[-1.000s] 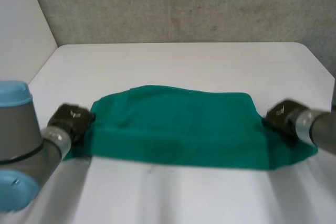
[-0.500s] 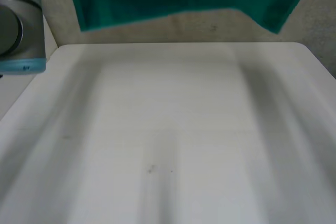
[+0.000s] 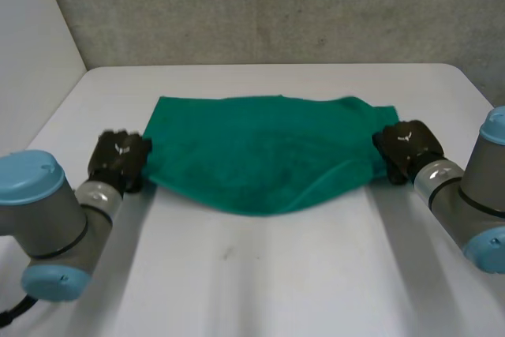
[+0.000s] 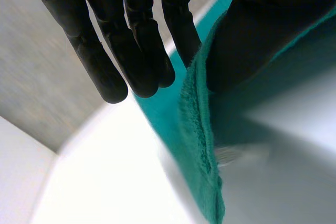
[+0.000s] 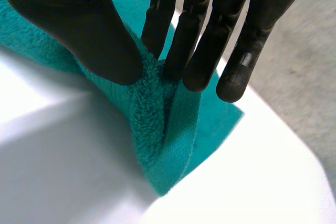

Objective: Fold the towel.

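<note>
The green towel (image 3: 260,155) lies spread across the middle of the white table (image 3: 260,274), its near edge sagging in a curve. My left hand (image 3: 118,159) holds the towel's left end; in the left wrist view its thumb (image 4: 247,40) presses the towel's edge (image 4: 197,129) against straight fingers (image 4: 136,51). My right hand (image 3: 404,147) holds the right end. There the thumb (image 5: 84,30) and fingers (image 5: 194,40) pinch a bunched fold of towel (image 5: 157,129).
A grey wall (image 3: 276,5) rises behind the table's far edge. A white panel (image 3: 31,61) stands at the left. Bare tabletop lies in front of the towel, between my two arms.
The towel was on the table a second ago, then swung high off it half a second ago. Now it is back down at the table, farther from me, with both hands still on its ends.
</note>
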You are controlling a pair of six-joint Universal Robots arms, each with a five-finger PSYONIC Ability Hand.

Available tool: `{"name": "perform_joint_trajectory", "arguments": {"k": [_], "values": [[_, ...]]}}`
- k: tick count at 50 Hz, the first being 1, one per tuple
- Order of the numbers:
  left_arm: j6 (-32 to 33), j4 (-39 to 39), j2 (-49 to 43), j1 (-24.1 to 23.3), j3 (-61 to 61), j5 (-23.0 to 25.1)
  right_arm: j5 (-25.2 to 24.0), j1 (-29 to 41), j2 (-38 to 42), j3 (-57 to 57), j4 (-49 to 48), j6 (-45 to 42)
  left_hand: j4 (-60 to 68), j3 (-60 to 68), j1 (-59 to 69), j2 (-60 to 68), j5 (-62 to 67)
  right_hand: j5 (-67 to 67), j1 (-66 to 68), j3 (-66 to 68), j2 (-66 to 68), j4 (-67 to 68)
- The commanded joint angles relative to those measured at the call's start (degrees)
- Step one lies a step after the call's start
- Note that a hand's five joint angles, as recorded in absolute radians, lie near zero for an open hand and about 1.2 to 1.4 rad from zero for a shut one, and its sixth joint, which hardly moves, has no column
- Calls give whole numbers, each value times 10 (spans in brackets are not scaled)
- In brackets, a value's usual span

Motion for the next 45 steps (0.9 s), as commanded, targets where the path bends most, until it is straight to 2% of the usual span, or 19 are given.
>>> {"name": "perform_joint_trajectory", "arguments": {"k": [1,3,7,11,14,18,22,29,31,34,37,40,41,45], "values": [[56,-186,87,19,-55,-37,1,-6,-102,34,161,-88,114,115,141,113,150,133,245,121,127,117],[77,-264,125,23,-71,-64,2,-22,-135,55,219,-134,114,115,141,113,150,133,245,121,127,117],[95,-372,189,19,-99,-85,6,-54,-191,99,304,-219,114,115,141,113,150,133,245,121,127,117],[97,-414,240,15,-107,-85,1,-71,-214,135,342,-284,114,115,141,113,150,133,245,121,127,117],[96,-409,254,5,-99,-84,-1,-68,-214,136,317,-281,114,115,141,113,150,133,245,121,127,117],[95,-386,243,-4,-78,-76,2,-66,-199,136,222,-246,114,115,141,113,150,133,245,121,127,117],[95,-315,160,-17,-29,-75,5,-65,-144,121,112,-189,114,115,141,113,150,133,245,121,127,117],[96,-205,33,-34,65,-77,17,-53,-75,73,41,-150,114,115,141,113,150,133,245,121,127,117],[97,-190,18,-34,77,-77,27,-45,-59,60,26,-143,114,115,141,113,150,133,245,121,127,117],[99,-118,-64,-36,145,-76,59,-31,-22,29,-21,-132,114,115,141,113,150,133,245,121,127,117],[101,-99,-87,-36,169,-75,71,-26,11,6,-50,-130,114,115,141,113,150,133,245,121,127,117],[114,-78,-125,-36,204,-75,75,-18,36,-9,-66,-130,114,115,141,113,150,133,245,121,127,117],[146,-50,-174,-37,251,-73,75,-11,53,-19,-80,-129,114,115,141,113,150,133,245,121,127,117],[189,-24,-220,-37,293,-72,83,-4,91,-42,-125,-131,114,115,141,113,150,133,245,121,127,117]]}}
